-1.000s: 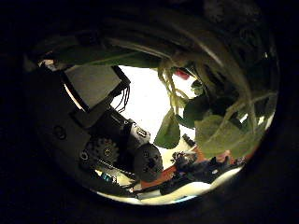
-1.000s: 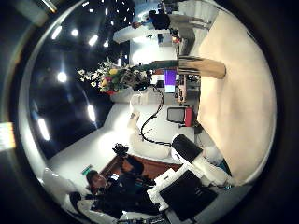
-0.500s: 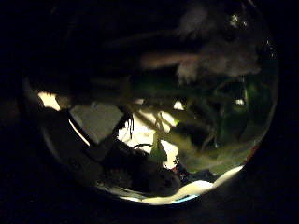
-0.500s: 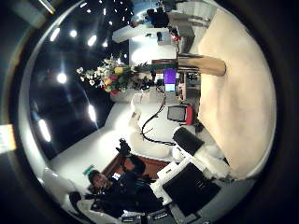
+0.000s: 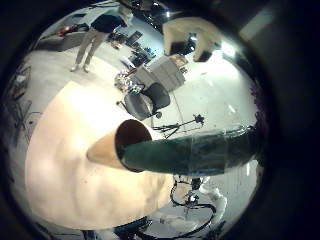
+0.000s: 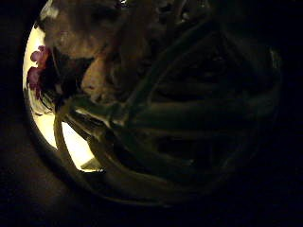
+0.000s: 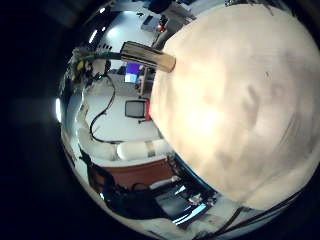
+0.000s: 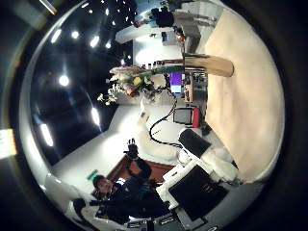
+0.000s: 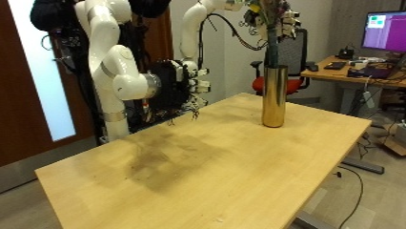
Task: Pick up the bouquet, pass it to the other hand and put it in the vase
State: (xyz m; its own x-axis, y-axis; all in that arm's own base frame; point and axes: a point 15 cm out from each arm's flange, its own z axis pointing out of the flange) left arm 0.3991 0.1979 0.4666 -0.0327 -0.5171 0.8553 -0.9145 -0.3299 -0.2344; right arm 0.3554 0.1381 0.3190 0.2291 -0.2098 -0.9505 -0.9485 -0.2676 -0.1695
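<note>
Pale wooden table (image 9: 215, 157), bare apart from a tall gold cylindrical vase (image 9: 273, 95) near its far edge. Green-stemmed mixed bouquet (image 9: 269, 21): directly above the vase, clasped in left hand (image 9: 282, 19). Right hand (image 9: 194, 88): well clear of the vase, fingers relaxed, holding nothing.

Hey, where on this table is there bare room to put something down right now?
Nearly all of the table is bare: the wide stretch from the near edge up to the right hand at the far edge. The only crowded spot is the corner with the gold vase, where the left hand holds the bouquet just above it.
</note>
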